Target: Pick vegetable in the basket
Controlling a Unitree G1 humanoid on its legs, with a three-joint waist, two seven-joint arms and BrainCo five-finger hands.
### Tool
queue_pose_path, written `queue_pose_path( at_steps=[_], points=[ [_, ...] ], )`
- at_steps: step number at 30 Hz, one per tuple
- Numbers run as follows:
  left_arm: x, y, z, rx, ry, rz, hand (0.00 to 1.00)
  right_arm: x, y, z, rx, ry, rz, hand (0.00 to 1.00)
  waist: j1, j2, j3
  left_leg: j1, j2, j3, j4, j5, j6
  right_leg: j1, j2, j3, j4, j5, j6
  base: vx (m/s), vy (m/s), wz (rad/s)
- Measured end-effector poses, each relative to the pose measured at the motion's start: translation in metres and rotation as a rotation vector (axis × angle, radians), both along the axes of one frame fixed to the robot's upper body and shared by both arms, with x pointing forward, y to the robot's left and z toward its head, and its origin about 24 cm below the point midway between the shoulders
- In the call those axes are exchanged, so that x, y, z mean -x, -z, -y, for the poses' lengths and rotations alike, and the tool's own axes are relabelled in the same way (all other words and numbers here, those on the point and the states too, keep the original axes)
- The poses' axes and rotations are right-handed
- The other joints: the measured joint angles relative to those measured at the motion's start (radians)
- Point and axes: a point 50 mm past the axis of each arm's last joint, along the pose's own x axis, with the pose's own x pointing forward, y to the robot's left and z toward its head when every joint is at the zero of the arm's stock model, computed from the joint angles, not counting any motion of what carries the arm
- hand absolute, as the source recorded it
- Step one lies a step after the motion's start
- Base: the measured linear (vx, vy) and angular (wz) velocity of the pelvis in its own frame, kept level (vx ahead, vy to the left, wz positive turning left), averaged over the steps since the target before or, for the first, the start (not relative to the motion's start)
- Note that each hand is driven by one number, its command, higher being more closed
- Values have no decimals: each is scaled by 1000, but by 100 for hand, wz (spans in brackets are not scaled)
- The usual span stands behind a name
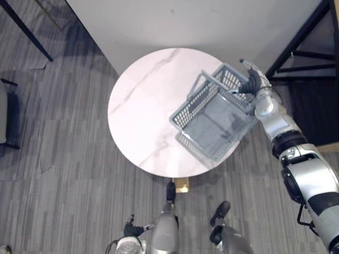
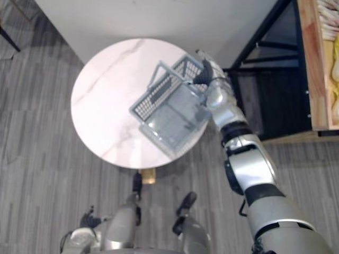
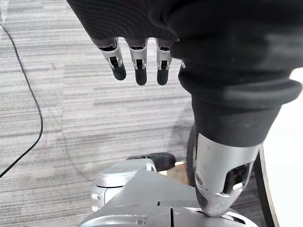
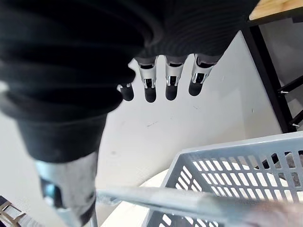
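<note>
Your right hand (image 1: 253, 83) was at the tilted basket's (image 1: 193, 106) raised handle over the table (image 1: 143, 106), fingers straight. Your left hand (image 3: 138, 59) hung open, holding nothing.

My basket (image 1: 193, 107) is grey plastic, rectangular, with slotted lattice walls and its flat floor in plain sight. It hangs tilted over the right edge of the round white table (image 1: 140, 106), its thin handle (image 1: 203, 76) raised, its far corner at my right hand (image 1: 253, 83).
</note>
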Motion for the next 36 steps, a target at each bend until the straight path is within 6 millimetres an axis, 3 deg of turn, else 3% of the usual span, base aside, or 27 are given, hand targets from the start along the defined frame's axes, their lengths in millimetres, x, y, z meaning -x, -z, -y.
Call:
queue_pose_path(
  at_steps=[12, 16, 23, 24, 36],
  points=[
    [-3, -2, -3, -13, -6, 20, 0, 0, 4, -11, -3, -27, -9, 0, 2, -13, 26, -4, 2, -11, 0, 5, 5, -9, -3, -3, 24, -6, -5, -1, 1, 1],
    [-11, -6, -7, -37, -17, 35, 0, -1, 5, -7, -15, -6, -8, 0, 0, -40, 49, -30, 5, -30, 0, 20, 4, -27, -8, -19, 37, -11, -10, -8, 14, 13],
    [-18, -8, -3, -35, 2, 50, 0, -4, 5, -1, -22, 32, -32, 0, 0, -33, 67, -38, -4, -50, 0, 28, 7, -29, -23, -21, 50, -14, -8, -2, 17, 8],
    [-18, -8, -3, -36, 3, 51, 0, -4, 5, -1, -22, 32, -32, 100, 1, -33, 67, -43, -4, -51, -1, 28, 7, -34, -23, -22, 51, -14, -8, 0, 0, 0],
    [-28, -11, 2, -48, 42, 69, 0, -5, -1, 18, -9, 97, -27, 100, 2, -3, 85, -72, -14, -70, 0, 41, 9, -55, -27, -34, 54, -13, -8, 7, 2, 2]
  ],
)
